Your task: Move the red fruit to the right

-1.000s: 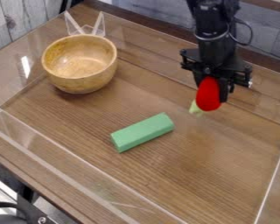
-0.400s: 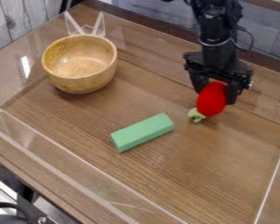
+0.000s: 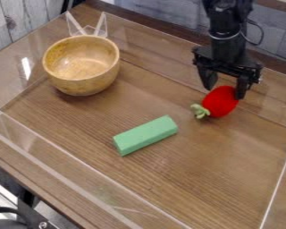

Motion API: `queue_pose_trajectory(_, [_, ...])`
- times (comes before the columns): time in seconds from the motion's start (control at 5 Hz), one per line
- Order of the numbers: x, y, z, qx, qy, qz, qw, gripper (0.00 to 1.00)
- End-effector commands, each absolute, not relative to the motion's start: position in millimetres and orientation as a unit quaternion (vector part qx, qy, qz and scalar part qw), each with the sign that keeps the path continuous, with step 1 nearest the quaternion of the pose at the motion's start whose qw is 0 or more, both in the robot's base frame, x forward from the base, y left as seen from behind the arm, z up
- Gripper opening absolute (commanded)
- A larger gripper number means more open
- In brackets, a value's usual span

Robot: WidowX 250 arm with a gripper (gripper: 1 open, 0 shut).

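The wooden counter (image 3: 170, 170) fills most of the view, ringed by a low clear wall whose edges catch the light; its near and left parts are cut off by the frame. On its right side the black arm (image 3: 225, 22) comes down from the top edge, where its upper part is cut off.

At the back left sits a round wooden bowl (image 3: 81, 64), upright and open. Near the middle lies a green block (image 3: 146, 134), flat and set at a slant, well apart from the bowl.

The claw (image 3: 227, 82) points down with its two dark fingers spread wide. It holds nothing. The fingers (image 3: 243, 85) stand just above and to either side of the top of the red fruit (image 3: 221, 102); whether one tip brushes the fruit is hard to tell, since the dark metal overlaps the fruit's upper edge.

The red fruit rests on the counter on the right side, right of the green block and well apart from the bowl. Its small green end (image 3: 199, 111) points left toward the block. Its upper edge is partly hidden by the claw.
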State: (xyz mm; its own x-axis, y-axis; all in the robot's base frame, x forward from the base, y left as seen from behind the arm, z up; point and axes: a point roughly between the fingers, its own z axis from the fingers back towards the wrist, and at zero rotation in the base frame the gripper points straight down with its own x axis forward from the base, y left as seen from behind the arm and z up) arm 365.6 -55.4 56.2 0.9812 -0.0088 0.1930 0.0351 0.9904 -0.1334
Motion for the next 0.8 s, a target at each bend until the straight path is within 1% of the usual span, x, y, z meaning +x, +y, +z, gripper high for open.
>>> queue_pose_trajectory(0.0, [380,-55,71.7,-0.063,-0.124,-0.001,0.99,1.0])
queue_pose_trajectory(0.2, [380,-56,69.8,-0.059,-0.122,0.011,0.991,1.0])
queue_pose_trajectory(0.6, [368,-40,74.8,-0.054,-0.122,0.042,0.99,1.0])
